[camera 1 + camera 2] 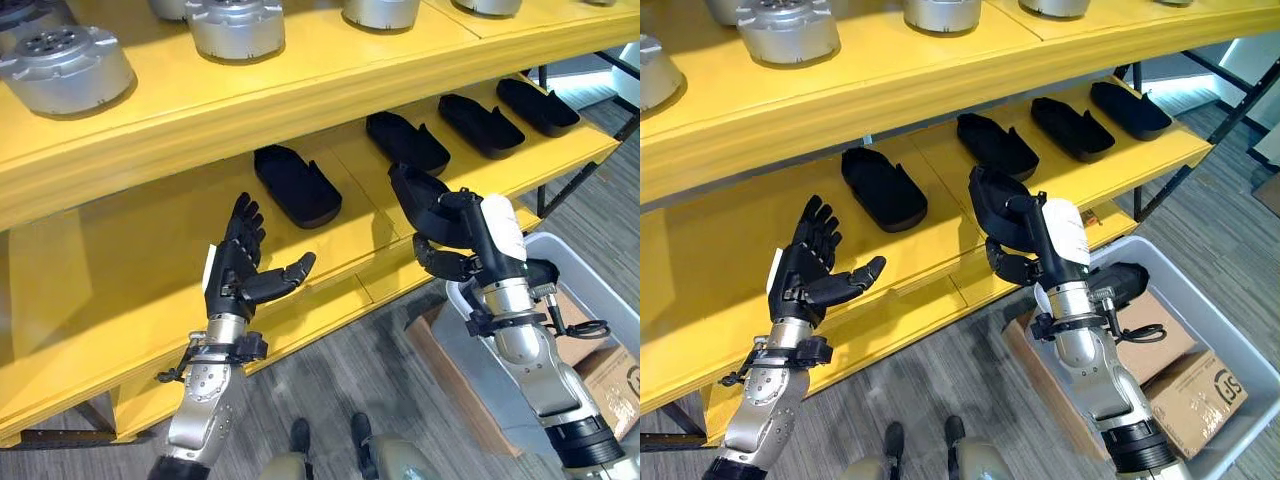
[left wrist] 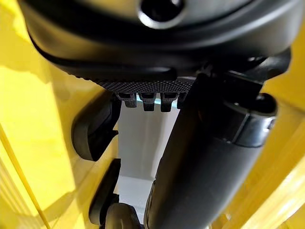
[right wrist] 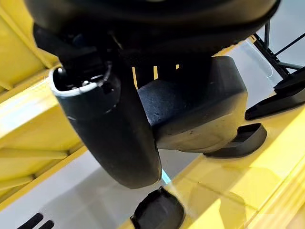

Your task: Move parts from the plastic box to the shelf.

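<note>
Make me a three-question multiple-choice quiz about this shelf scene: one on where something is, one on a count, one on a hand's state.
1. Where is the part in the right hand?
A. in the box
B. above the lower shelf's front edge
C. on the top shelf

2. How many black parts lie on the lower shelf?
A. two
B. four
C. six

3. The left hand is:
A. open, empty
B. shut on a part
C. flat on the floor

Answers:
B, the held black part hangs there.
B, four in a row.
A, fingers spread.

The round silver-grey metal housings (image 1: 65, 68) on the yellow upper shelf (image 1: 300, 100) are cut off by the top edge; the pale grey plastic box (image 1: 1200, 300) runs off the right edge.
</note>
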Controlling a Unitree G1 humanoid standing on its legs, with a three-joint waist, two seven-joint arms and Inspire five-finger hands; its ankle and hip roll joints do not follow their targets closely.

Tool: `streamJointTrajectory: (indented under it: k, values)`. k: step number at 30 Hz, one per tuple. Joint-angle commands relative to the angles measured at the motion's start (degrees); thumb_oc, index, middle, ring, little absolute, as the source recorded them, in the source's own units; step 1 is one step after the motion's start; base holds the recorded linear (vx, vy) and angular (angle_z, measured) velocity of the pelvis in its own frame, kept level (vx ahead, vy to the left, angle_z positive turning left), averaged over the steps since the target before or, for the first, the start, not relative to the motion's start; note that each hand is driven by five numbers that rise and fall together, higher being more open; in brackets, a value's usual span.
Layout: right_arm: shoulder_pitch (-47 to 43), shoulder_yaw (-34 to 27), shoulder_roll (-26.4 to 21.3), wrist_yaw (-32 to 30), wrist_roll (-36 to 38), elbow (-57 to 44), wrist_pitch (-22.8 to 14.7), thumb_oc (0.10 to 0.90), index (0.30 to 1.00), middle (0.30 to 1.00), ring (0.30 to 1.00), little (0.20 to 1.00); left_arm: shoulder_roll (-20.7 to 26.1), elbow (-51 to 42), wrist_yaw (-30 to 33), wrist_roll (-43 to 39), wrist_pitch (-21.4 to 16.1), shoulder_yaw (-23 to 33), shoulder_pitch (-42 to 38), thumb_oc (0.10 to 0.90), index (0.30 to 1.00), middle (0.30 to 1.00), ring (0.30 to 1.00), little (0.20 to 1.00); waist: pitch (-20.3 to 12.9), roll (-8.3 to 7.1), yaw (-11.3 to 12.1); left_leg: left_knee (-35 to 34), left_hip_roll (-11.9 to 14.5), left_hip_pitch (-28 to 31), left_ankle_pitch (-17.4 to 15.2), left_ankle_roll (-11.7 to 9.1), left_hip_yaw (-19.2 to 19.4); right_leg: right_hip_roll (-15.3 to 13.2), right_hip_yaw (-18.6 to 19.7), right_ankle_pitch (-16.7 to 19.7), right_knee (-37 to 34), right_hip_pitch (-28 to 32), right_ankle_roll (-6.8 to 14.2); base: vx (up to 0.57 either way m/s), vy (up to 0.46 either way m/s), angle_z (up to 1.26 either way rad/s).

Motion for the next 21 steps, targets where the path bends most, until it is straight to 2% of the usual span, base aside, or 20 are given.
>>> streamJointTrajectory:
  k: [1,6,9,12,13,14,15,16,17,18,19,21]
  values:
    - [-4.4,-6.3,-1.4,-5.4,0.7,-7.9,-5.9,0.400,0.300,0.300,0.300,0.300,0.7,-6.5,-1.3,1.1,-5.9,2.0,-1.6,0.900,1.000,1.000,1.000,1.000,-7.2,-0.70,-0.1,1.8,-2.6,5.3,-8.9,1.8,4.0,-0.4,2.5,1.5,-6.9,3.9,4.1,0.14,-0.140,0.08]
    - [-2.8,-7.5,-1.6,-5.5,0.7,-9.6,-6.3,0.400,0.300,0.300,0.300,0.300,0.7,-6.6,-0.7,1.4,-5.6,2.8,-0.4,0.900,1.000,1.000,1.000,1.000,-7.9,-0.65,-0.1,0.9,-1.5,6.0,-8.0,0.6,3.9,-0.4,1.8,1.4,-8.4,5.4,3.5,0.05,-0.109,0.09]
    - [-1.6,-8.7,-1.9,-5.8,0.7,-10.7,-6.6,0.400,0.300,0.300,0.300,0.300,0.3,-6.7,-0.8,1.5,-5.4,2.7,0.4,0.900,1.000,1.000,1.000,1.000,-7.9,-0.51,-0.2,2.2,-0.7,5.9,-8.8,-0.4,3.6,-0.2,1.3,0.4,-9.4,6.8,3.0,0.05,-0.144,0.17]
    - [-1.7,-9.5,-2.9,-6.7,1.0,-11.8,-7.4,0.400,0.300,0.300,0.300,0.300,0.3,-6.8,-1.2,1.1,-5.5,2.2,-0.1,0.900,1.000,1.000,1.000,1.000,-5.6,-1.20,-0.1,12.5,-1.2,1.4,-8.9,-2.4,3.7,-0.9,0.6,0.1,-9.0,7.2,1.9,-0.07,-0.111,0.21]
    - [-1.9,-9.7,-3.0,-7.1,0.9,-12.4,-7.8,0.400,0.300,0.300,0.300,0.300,0.2,-6.7,-1.2,0.8,-5.5,2.2,-0.2,0.900,1.000,1.000,1.000,1.000,-5.1,-1.06,-0.6,15.7,-0.2,-0.3,-8.8,-2.9,4.4,-0.7,0.0,-0.2,-8.6,7.0,1.5,-0.08,-0.081,0.40]
    - [-1.9,-10.3,-3.3,-7.6,0.9,-12.6,-7.8,0.400,0.300,0.300,0.300,0.300,0.2,-6.6,-1.2,0.7,-5.5,2.4,-0.3,0.900,1.000,1.000,1.000,1.000,-4.7,-1.38,-1.1,17.3,2.8,-1.6,-7.4,-3.4,6.2,-1.0,-0.7,-0.4,-7.9,6.9,1.1,-0.05,-0.049,0.54]
    - [-1.9,-10.3,-3.6,-8.0,0.7,-12.5,-7.6,0.400,0.300,0.300,0.300,0.300,0.2,-6.6,-1.3,0.4,-5.5,2.4,-0.1,0.900,1.000,1.000,1.000,1.000,-4.5,-1.30,-1.1,17.5,4.3,-2.2,-6.8,-3.4,6.1,-0.9,-1.0,-0.9,-7.2,6.9,0.8,-0.02,-0.028,0.57]
    - [-1.9,-10.3,-3.6,-8.1,0.6,-12.4,-7.6,0.400,0.300,0.300,0.300,0.300,0.2,-6.5,-1.3,0.4,-5.5,2.3,-0.2,0.900,1.000,1.000,1.000,1.000,-4.4,-1.28,-1.1,17.5,4.4,-2.1,-6.8,-3.5,6.1,-0.8,-1.0,-1.0,-7.1,6.8,0.8,0.00,-0.014,0.39]
    - [-2.0,-10.5,-3.6,-8.5,0.6,-12.6,-7.6,0.400,0.300,0.300,0.300,0.300,0.4,-6.6,-1.3,0.4,-5.5,2.5,-0.1,0.900,1.000,1.000,1.000,1.000,-4.3,-1.44,-0.9,16.4,6.3,-2.3,-5.6,-3.6,5.6,-1.0,-1.2,-1.4,-6.7,7.0,0.7,0.02,-0.019,0.33]
    - [-1.3,-11.3,-3.6,-9.5,0.6,-13.3,-7.7,0.400,0.300,0.300,0.300,0.300,0.4,-6.5,-0.8,0.3,-5.6,2.5,0.2,0.900,1.000,1.000,1.000,1.000,-4.7,-1.72,-0.9,13.6,10.8,-2.0,-2.5,-4.2,5.2,-1.5,-1.9,-2.4,-5.8,7.1,0.7,0.06,0.061,0.33]
    - [-1.4,-11.5,-3.7,-10.7,0.6,-13.3,-7.7,0.400,0.300,0.300,0.300,0.300,0.6,-6.3,-0.2,0.6,-5.6,2.4,0.3,0.900,1.000,1.000,1.000,1.000,-5.1,-0.89,-0.9,7.1,15.5,-1.2,1.6,-5.3,4.9,-1.8,-3.0,-3.8,-4.3,6.7,1.3,0.07,0.094,0.43]
    - [-2.2,-11.1,-4.2,-11.3,0.9,-12.9,-7.4,0.400,0.300,0.300,0.300,0.300,0.6,-6.3,0.3,0.7,-5.4,2.1,0.1,0.900,1.000,1.000,1.000,1.000,-5.0,0.46,-0.9,0.5,17.8,-0.1,5.8,-6.6,7.0,-2.0,-4.8,-5.4,-1.3,5.6,1.5,0.04,0.099,0.52]
